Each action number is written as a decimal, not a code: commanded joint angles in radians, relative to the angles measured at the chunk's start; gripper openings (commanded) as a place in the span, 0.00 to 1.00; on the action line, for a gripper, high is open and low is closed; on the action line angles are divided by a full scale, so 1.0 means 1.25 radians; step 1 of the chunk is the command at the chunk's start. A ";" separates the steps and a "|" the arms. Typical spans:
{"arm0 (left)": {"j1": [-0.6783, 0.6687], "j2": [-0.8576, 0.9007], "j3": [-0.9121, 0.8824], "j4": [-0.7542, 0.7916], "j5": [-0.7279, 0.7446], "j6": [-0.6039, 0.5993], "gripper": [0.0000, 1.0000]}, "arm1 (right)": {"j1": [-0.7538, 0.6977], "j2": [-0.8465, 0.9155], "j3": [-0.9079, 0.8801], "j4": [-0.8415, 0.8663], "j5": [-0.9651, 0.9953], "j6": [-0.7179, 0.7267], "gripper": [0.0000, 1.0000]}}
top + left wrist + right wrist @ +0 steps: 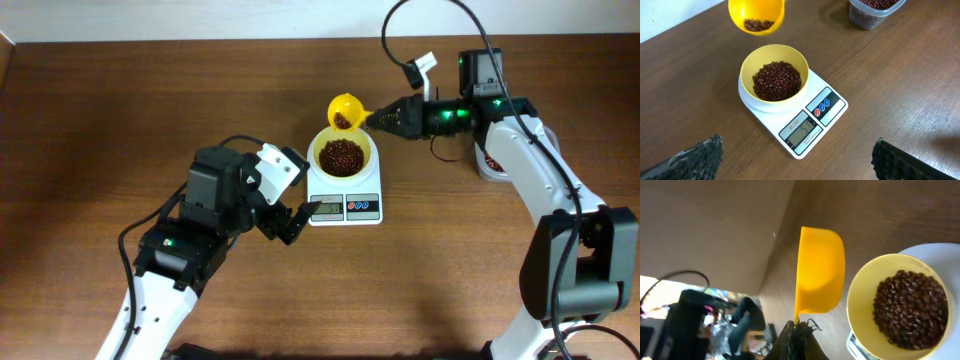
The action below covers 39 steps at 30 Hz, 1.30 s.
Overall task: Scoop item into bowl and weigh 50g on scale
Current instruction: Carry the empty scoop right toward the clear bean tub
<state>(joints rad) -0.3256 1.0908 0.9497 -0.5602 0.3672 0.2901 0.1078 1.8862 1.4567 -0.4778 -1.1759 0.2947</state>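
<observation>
The pale yellow bowl [343,153] [774,72] [900,305] sits on the white scale [346,200] [810,117] and holds a heap of dark red-brown beans [342,156] [777,81] [910,307]. Just behind the bowl, my right gripper [372,118] [799,326] is shut on the handle of a yellow scoop [345,110] [756,16] [819,270], held above the table with a few beans in it. My left gripper [288,212] [797,160] stands open at the scale's front left, nothing between its fingers.
A clear plastic container [873,11] of more beans stands to the right, mostly hidden under the right arm in the overhead view [490,163]. The scale's display [801,132] faces the left gripper. Brown wooden table [120,110] all around.
</observation>
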 commanded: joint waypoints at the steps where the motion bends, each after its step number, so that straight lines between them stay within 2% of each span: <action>1: 0.004 0.002 -0.004 0.001 0.003 -0.010 0.99 | 0.007 0.010 0.010 0.088 -0.013 0.201 0.04; 3: 0.004 0.002 -0.004 0.001 0.003 -0.010 0.99 | 0.006 0.010 0.010 0.153 -0.014 0.293 0.04; 8: 0.004 0.002 -0.004 0.001 0.003 -0.010 0.99 | -0.037 0.010 0.010 0.188 -0.015 0.394 0.04; 26: 0.004 0.002 -0.004 0.001 0.003 -0.010 0.99 | -0.387 -0.001 0.010 0.176 -0.216 0.369 0.04; 33: 0.004 0.002 -0.004 0.001 0.003 -0.010 0.99 | -0.470 0.000 0.010 0.176 -0.260 0.325 0.04; 39: 0.004 0.002 -0.004 0.001 0.003 -0.010 0.99 | -0.482 0.000 0.010 0.142 -0.265 0.274 0.04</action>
<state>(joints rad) -0.3256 1.0908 0.9497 -0.5602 0.3668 0.2901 -0.4866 1.8862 1.4567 -0.2756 -1.4746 0.6949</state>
